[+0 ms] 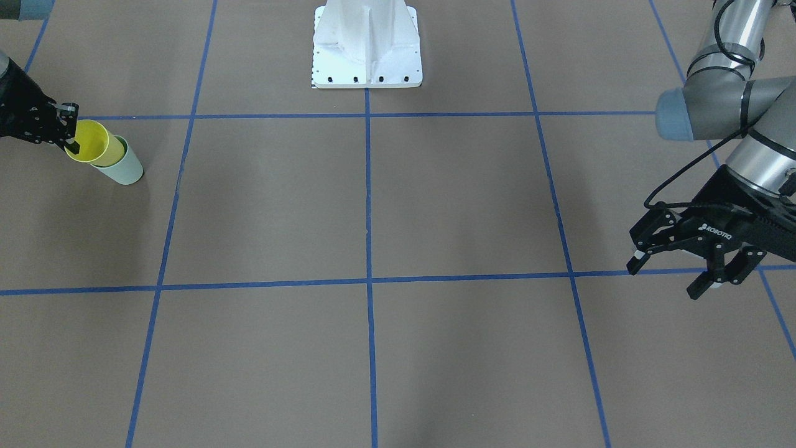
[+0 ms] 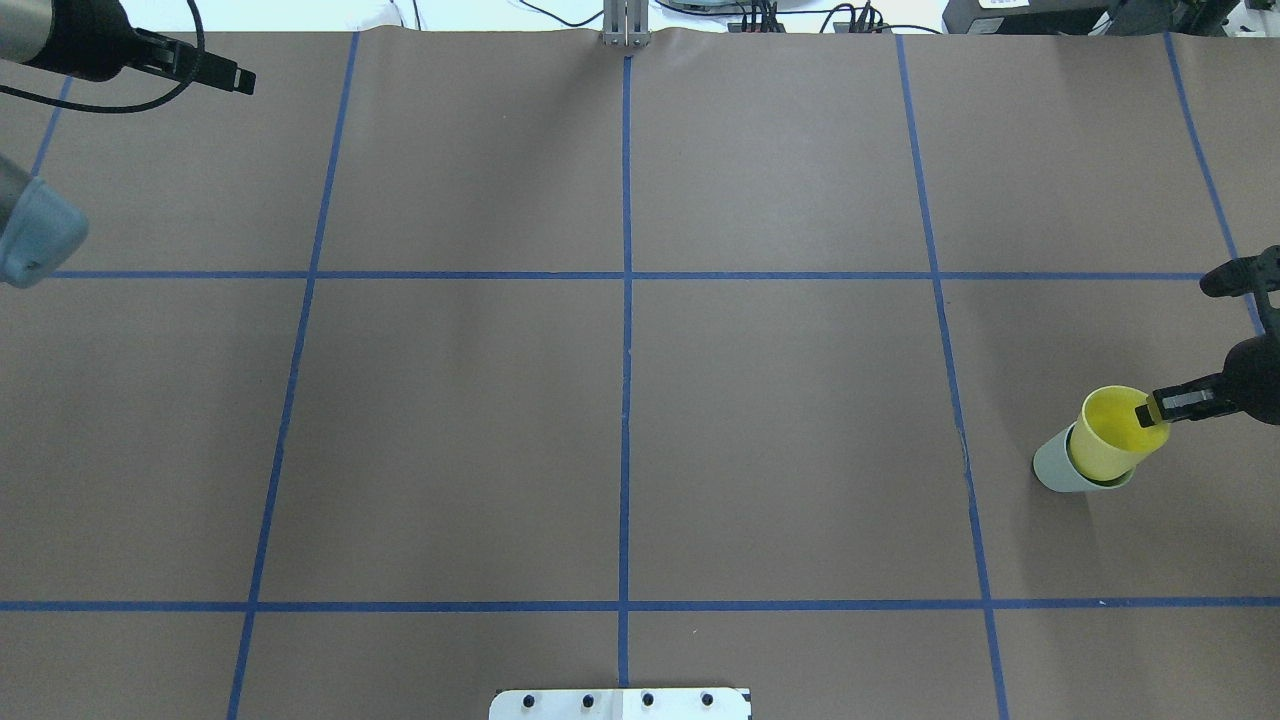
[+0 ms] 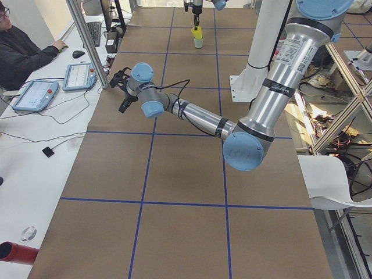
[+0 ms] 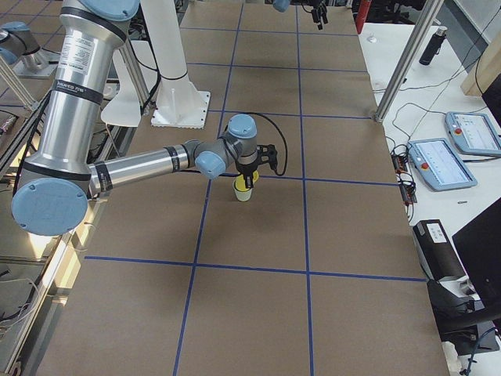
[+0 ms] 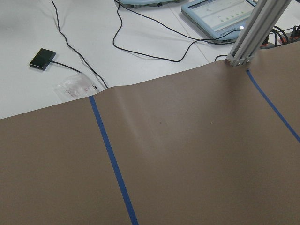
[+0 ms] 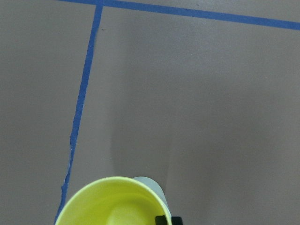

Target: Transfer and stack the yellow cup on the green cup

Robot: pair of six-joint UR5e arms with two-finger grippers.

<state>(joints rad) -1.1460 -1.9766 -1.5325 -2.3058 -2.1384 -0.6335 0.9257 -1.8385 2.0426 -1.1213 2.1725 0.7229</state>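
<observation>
Clock directions are read on the overhead view, with 12 o'clock the side far from the robot.

**Containers.** The green cup (image 2: 1050,468) stands upright on the worktop (image 2: 780,440), between 3 and 4 o'clock and near the right-hand edge. It sits inside one square of the blue tape grid (image 2: 626,400). The yellow cup (image 2: 1112,440) sits mouth-up inside the green cup. Its lower part is hidden in the green mouth, and its upper wall and rim stand clear above. I cannot tell whether it is seated to full depth. One black fingertip of a tool reaches into the yellow mouth.

**Right arm.** The right tool (image 2: 1153,410) is clenched on the yellow cup's rim at the cup's 2 o'clock side. One finger is inside the mouth and the other outside, with the wall pinched between them. In the right wrist view, both black tips meet at the rim at the bottom edge of the frame, with a sliver of green showing beyond the yellow. The arm enters from 3 o'clock, with the wrist above the cup and the tool angled downward.

**Left arm.** The left tool (image 1: 666,277) hangs over the worktop near the 10 o'clock corner, well apart from both cups. Its fingers are spread and grasp nothing. The blue-capped wrist joint (image 2: 35,245) sits at 9 o'clock. The left wrist view shows the worktop edge, two tape lines, and cables (image 5: 140,42) on the white bench beyond.
</observation>
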